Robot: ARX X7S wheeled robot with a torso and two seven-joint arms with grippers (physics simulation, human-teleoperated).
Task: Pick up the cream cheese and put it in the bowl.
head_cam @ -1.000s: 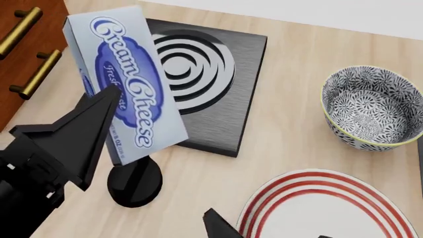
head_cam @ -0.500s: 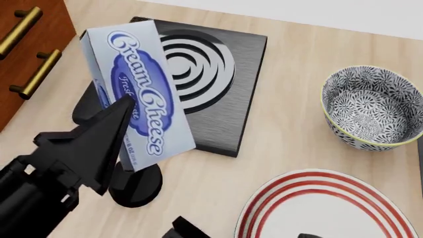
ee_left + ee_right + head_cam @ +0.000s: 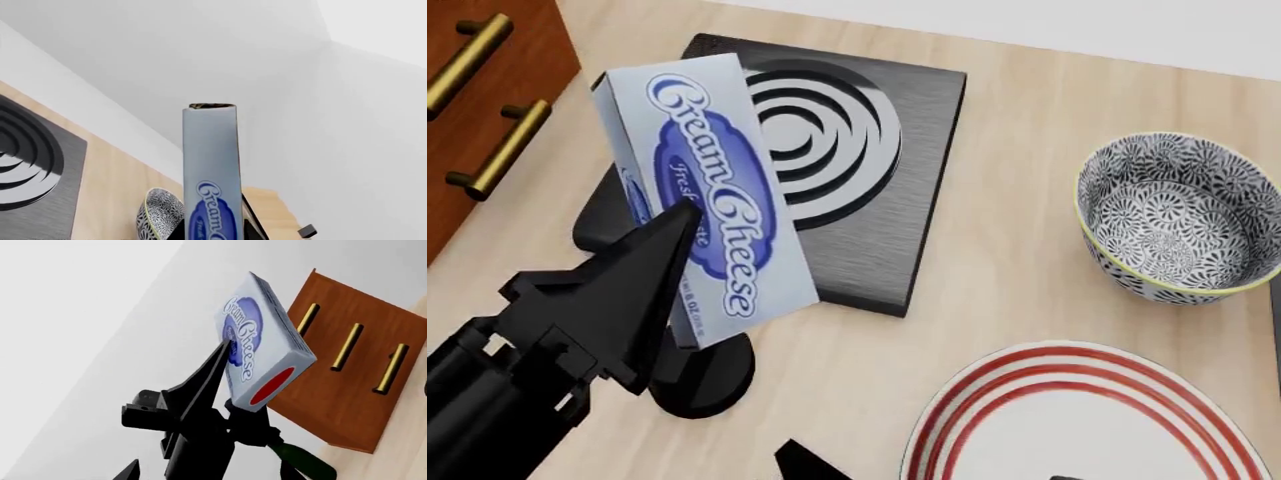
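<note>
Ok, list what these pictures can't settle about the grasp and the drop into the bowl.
- Right gripper: head view's bottom edge shows only dark tips; open or shut is unreadable there.
- Far finger of the left gripper: hidden behind the cream cheese in the head view.
- Bowl: cut off by the right edge in the head view; partly hidden behind the box in the left wrist view.
</note>
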